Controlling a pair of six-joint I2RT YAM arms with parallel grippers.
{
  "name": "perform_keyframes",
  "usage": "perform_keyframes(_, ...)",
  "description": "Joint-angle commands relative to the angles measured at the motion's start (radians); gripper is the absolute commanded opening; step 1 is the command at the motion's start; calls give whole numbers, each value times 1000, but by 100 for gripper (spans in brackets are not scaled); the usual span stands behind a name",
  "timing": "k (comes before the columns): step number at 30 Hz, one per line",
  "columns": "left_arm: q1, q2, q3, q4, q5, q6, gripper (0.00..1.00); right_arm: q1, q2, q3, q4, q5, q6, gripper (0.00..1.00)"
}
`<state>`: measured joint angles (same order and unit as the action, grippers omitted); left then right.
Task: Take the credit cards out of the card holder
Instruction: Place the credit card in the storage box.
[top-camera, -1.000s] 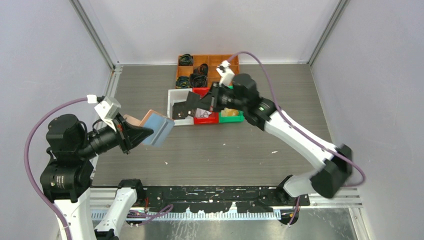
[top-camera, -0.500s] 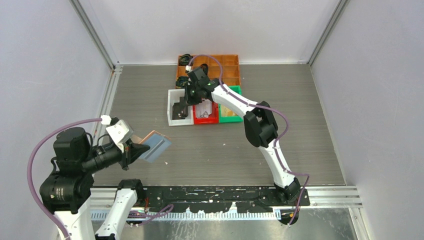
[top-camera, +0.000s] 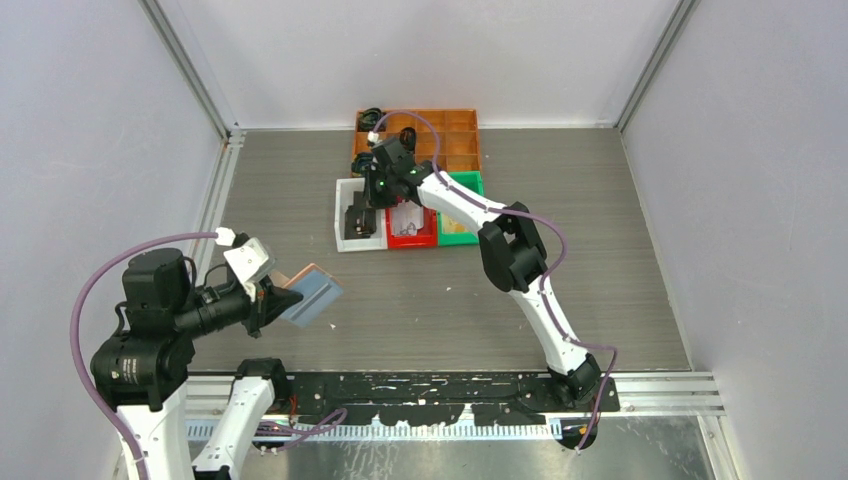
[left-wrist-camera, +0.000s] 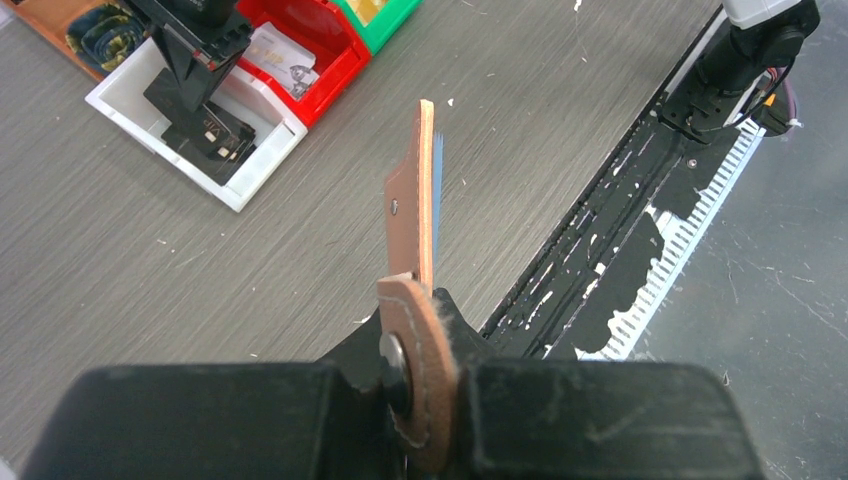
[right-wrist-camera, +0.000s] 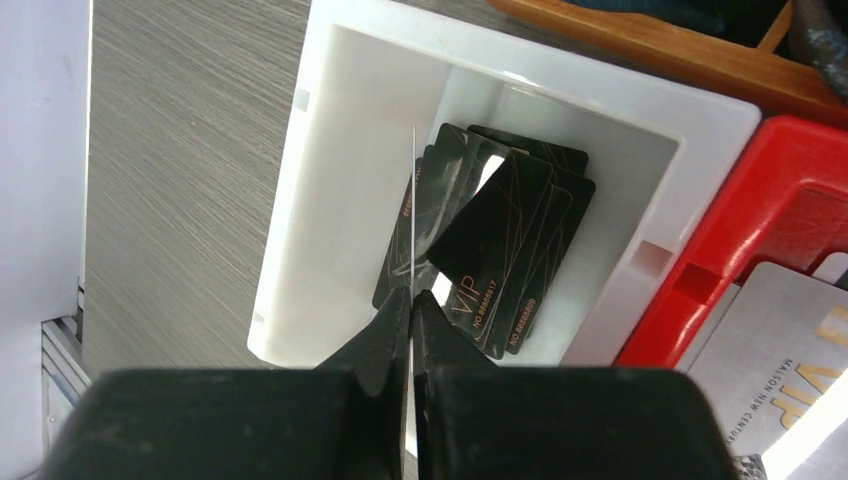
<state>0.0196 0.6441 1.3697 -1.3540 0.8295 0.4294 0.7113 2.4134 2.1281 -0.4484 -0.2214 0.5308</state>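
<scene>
The card holder (top-camera: 310, 293), tan-pink with a grey-blue face, hangs above the near-left of the table. My left gripper (top-camera: 272, 297) is shut on its strap tab (left-wrist-camera: 425, 370); in the left wrist view the card holder (left-wrist-camera: 415, 210) shows edge-on. My right gripper (right-wrist-camera: 411, 300) is shut on a thin credit card (right-wrist-camera: 413, 220), seen edge-on, just over the white bin (right-wrist-camera: 300, 200). In the top view that gripper (top-camera: 360, 215) sits low over the white bin (top-camera: 340, 215). Several black credit cards (right-wrist-camera: 500, 230) lie fanned inside the bin.
A red bin (top-camera: 410, 232) holding a silver card (right-wrist-camera: 770, 340) and a green bin (top-camera: 462, 232) stand right of the white one. Behind them is an orange tray (top-camera: 445, 130) with black coiled bundles. Grey walls close in both sides.
My right arm has swung left and its gripper has dropped over the white bin with the card. My left arm has drawn back toward the near-left, still holding the card holder.
</scene>
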Motion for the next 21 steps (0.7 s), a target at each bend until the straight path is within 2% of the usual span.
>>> perform_keyframes(1, 0, -5, -11, 28, 16, 35, 0, 17, -40, -7, 118, 10, 3, 18)
perform_keyframes(6, 0, -12, -35, 30, 28, 43, 0, 26, -153, -110, 174, 28, -15, 50)
perform_keyframes(8, 0, -11, -44, 28, 41, 43, 0, 28, -234, -169, 214, 17, -11, 59)
perform_keyframes(15, 0, -11, -59, 25, 75, 47, 0, 31, -521, -407, 361, -38, -13, 79)
perform_keyframes(21, 0, -27, -77, 49, 92, 44, 0, 32, -717, -652, 575, -254, 35, 91)
